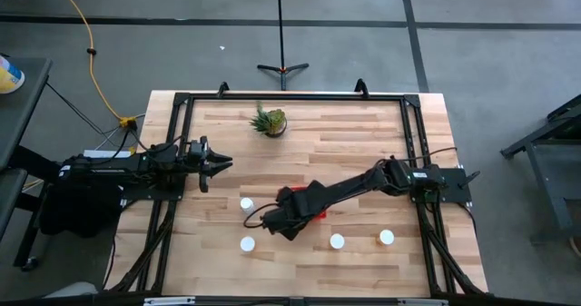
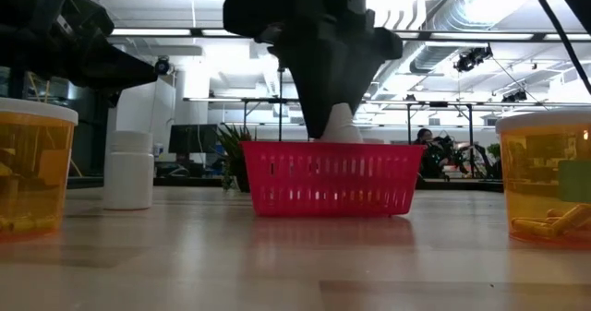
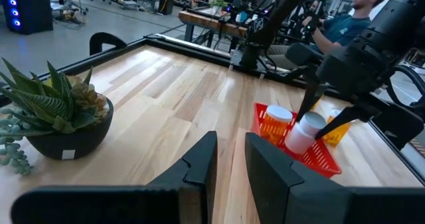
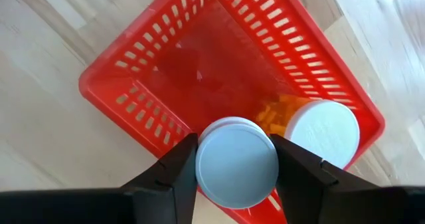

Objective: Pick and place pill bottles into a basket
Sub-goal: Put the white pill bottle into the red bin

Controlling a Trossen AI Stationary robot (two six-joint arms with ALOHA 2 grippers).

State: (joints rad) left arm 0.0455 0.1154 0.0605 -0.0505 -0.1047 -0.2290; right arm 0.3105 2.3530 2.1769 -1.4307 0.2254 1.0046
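A pale wooden table [image 1: 309,251] with plank grain fills the overhead view, edged by a black metal frame. At the far side sits a small spiky green plant [image 1: 270,121] in a dark round bowl.

Near the middle of the table, the right gripper [image 4: 236,159] hangs directly over a red basket [image 4: 166,58]. Its two dark fingers are clamped on the round white cap of a pill bottle [image 4: 236,161], held above the basket's near edge. From overhead the arm covers most of the basket, leaving only a sliver of red. The basket is rectangular plastic with slotted, mesh-like walls. Inside it, in one corner, stands a bottle with a white cap [image 4: 324,132] and an orange body beneath; how it rests on the bottom is hidden.

Four more white-capped bottles stand upright on the wood around the basket: two on the left arm's side [image 1: 246,203] [image 1: 247,244] and two on the right arm's side [image 1: 337,241] [image 1: 387,237]. In the table-level view the nearest ones are cut off at both edges, showing clear orange walls with pills inside.

The left gripper [image 1: 218,163] waits at the left side of the table, well apart from the basket, fingers partly open and holding nothing.

A seated person [image 3: 355,14] is partly visible beyond the table.
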